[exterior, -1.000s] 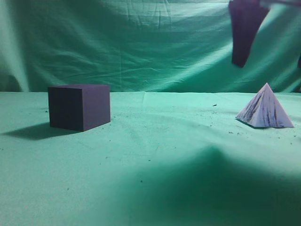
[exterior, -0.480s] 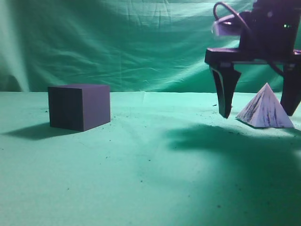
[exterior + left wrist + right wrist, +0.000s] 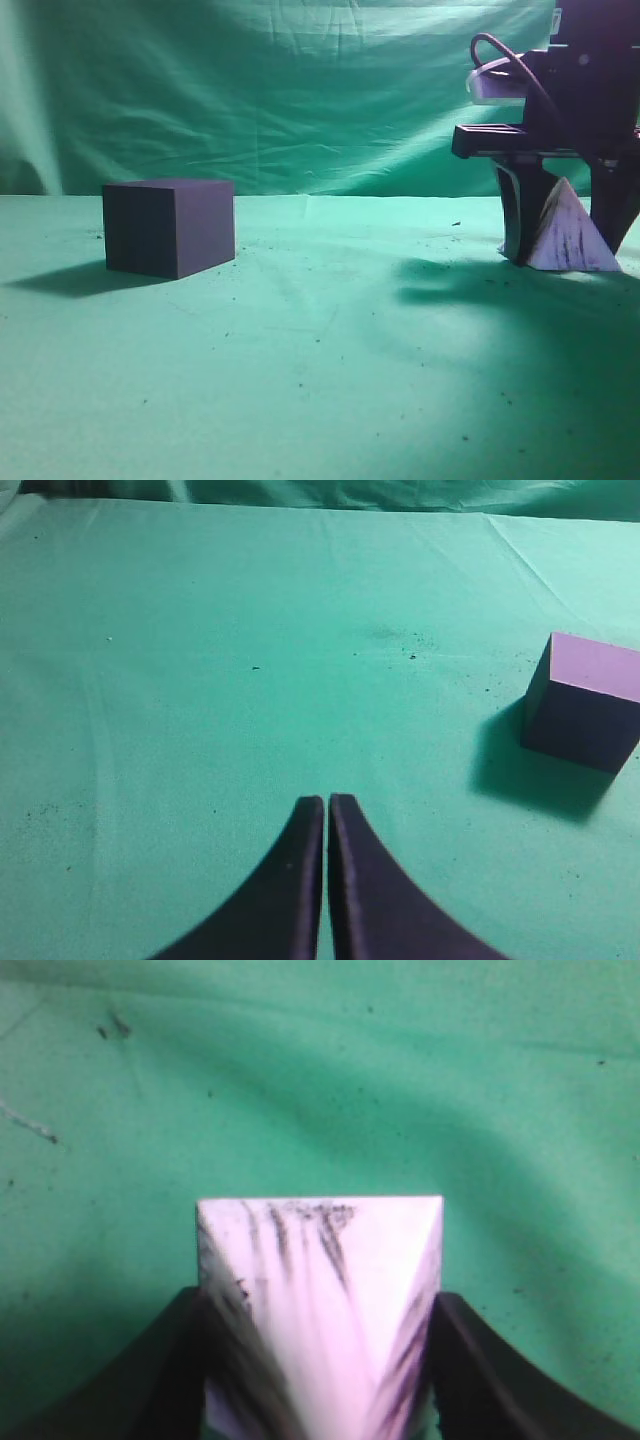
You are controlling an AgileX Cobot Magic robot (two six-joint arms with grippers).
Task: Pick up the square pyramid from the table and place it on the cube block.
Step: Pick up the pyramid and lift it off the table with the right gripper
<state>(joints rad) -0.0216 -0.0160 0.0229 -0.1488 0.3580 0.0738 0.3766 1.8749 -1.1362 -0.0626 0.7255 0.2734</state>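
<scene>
The square pyramid [image 3: 566, 238], whitish-lavender with dark streaks, stands on the green table [image 3: 330, 340] at the far right. My right gripper [image 3: 563, 252] has come down over it, one dark finger against each side of it near the base. In the right wrist view the pyramid [image 3: 320, 1260] fills the gap between the fingers [image 3: 320, 1298]. The dark purple cube block [image 3: 169, 226] stands at the left, far from the pyramid. My left gripper [image 3: 326, 802] is shut and empty above bare cloth, with the cube [image 3: 585, 705] to its right. It does not show in the exterior view.
A wrinkled green cloth backdrop [image 3: 300, 100] hangs behind the table. Small dark specks lie on the cloth between the cube and the pyramid. The right arm's shadow [image 3: 470, 290] falls in front of the pyramid.
The right gripper came down from above, moved right over the pyramid, and its fingers closed in from a wide gap onto the pyramid's sides. The cube and the pyramid have not moved.
</scene>
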